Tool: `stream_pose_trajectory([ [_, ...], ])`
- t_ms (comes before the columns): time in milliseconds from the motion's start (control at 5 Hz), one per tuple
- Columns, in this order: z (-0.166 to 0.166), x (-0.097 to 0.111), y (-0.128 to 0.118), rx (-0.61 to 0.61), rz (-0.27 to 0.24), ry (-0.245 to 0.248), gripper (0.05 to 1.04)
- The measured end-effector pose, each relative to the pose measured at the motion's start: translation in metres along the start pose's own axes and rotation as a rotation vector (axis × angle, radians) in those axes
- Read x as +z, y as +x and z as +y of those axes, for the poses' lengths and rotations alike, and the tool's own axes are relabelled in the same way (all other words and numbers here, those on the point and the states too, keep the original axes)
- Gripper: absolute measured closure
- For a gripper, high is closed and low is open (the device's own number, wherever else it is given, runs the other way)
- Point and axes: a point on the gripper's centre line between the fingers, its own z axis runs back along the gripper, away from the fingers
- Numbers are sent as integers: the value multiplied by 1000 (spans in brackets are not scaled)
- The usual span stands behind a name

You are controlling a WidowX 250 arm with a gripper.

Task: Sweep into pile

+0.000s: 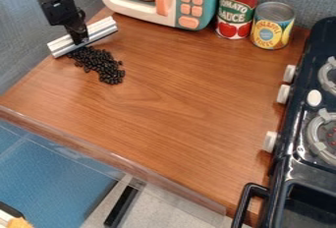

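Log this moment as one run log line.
gripper upper left, at silver bar | dark beans in loose heap beside bar on counter | two cans beside toy microwave

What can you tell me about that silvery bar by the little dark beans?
The silvery bar is long, straight and grooved lengthwise, and looks like metal. It sits aslant at the upper left of the wooden counter. The black tool meets it near the middle, and dark beans crowd its lower edge.
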Motion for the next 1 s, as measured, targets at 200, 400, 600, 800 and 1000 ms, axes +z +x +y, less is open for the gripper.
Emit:
stream_pose_trajectory([
  [200,11,4,-1,0,7,11,753],
  [400,25,5,-5,-13,11,29,753],
  [600,38,7,-6,-17,19,45,753],
  [800,50,11,-9,-25,27,60,753],
  [1000,64,15,-15,-39,36,74,753],
])
